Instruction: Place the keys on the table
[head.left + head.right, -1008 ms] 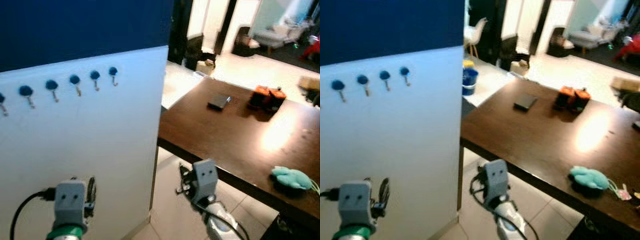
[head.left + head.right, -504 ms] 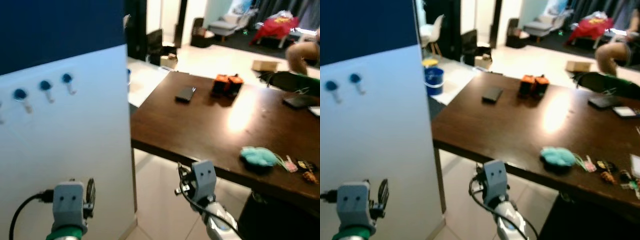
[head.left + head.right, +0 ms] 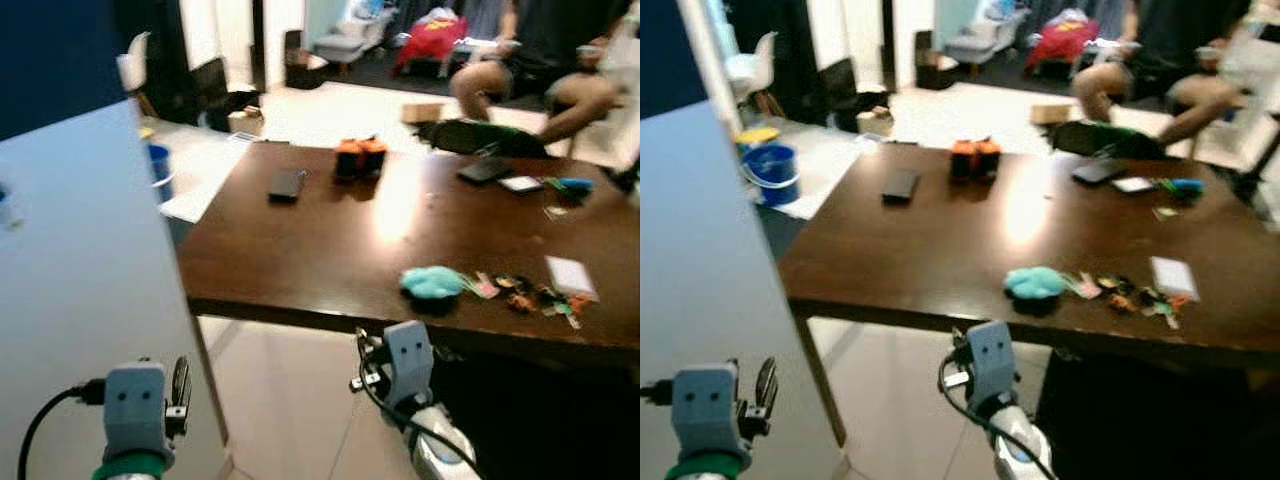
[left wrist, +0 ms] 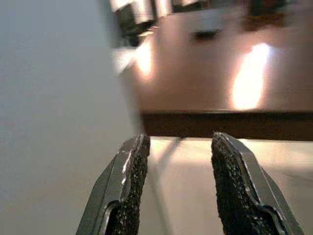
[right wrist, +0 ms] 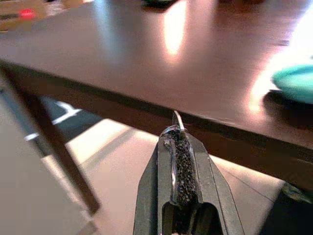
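The right hand sits low, just in front of the near edge of the dark wooden tabletop and slightly above its surface. Its 2 black fingers are pressed together, and a thin strip of metal sticks out from between their tips; whether this belongs to the keys cannot be made out, and no more of it is visible. The left hand hangs low on the left, beside a pale white panel, its 2 fingers parted with nothing between them.

On the tabletop, near the front edge and to the right, lies a teal plush toy. Just to its right is a scatter of small colourful trinkets, too small to tell apart, and a white card beyond them. Farther back on the left lies a flat black device, with 2 orange-and-black objects side by side just right of it. At the far right are a dark flat item and a small white one.

A person sits beyond the far side of the tabletop. A blue bucket stands on the floor at the far left.
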Available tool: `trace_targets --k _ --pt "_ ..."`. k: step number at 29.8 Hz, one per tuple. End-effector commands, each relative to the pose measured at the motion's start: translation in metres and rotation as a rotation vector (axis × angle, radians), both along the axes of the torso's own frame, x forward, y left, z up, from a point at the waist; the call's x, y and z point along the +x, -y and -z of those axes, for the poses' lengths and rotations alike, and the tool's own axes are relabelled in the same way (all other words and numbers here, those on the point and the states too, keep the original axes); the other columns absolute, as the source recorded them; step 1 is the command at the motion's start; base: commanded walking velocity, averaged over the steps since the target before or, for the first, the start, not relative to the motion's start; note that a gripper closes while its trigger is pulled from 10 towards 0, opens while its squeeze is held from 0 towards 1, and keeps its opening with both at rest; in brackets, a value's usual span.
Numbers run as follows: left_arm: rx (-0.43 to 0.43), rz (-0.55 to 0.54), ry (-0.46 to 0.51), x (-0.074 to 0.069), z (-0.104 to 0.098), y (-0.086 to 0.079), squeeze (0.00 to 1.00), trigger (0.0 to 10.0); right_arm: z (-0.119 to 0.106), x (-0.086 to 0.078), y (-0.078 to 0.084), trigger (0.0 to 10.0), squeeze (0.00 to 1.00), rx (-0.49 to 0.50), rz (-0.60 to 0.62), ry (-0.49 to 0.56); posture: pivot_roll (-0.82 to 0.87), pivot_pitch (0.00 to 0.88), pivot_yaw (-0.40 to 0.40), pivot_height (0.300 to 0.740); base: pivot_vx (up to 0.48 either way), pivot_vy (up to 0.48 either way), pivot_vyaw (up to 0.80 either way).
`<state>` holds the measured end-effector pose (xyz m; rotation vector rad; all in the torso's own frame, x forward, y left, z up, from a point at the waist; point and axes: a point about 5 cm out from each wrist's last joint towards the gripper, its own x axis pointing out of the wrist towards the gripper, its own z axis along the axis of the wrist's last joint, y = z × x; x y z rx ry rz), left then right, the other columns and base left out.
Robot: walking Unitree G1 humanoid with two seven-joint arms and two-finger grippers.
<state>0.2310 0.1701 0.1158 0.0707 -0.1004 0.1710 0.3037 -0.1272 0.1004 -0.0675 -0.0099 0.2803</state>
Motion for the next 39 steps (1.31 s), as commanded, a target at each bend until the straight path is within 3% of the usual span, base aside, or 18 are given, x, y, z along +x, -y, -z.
trace_targets --k 1,36,39 --pt "-0.002 -0.006 -0.026 -0.0027 0.0055 -0.0024 0.00 10.0 0.0032 -0.0016 -0.0005 10.0 0.00 0.004 0.003 -0.014 -0.15 0.000 0.099 0.740 0.000 0.000 -0.80" --pt "-0.043 -0.018 0.004 -0.0055 0.0008 -0.0059 0.00 10.0 -0.0032 0.0034 -0.0018 10.0 0.00 0.017 -0.015 0.006 -0.14 0.000 0.090 0.740 0.000 0.000 -0.80" --pt "-0.033 -0.029 0.035 -0.0054 -0.0034 -0.0073 0.00 10.0 -0.0050 0.0037 -0.0043 10.0 0.00 0.016 -0.037 0.019 -0.14 0.000 0.090 0.740 0.000 0.000 0.00"
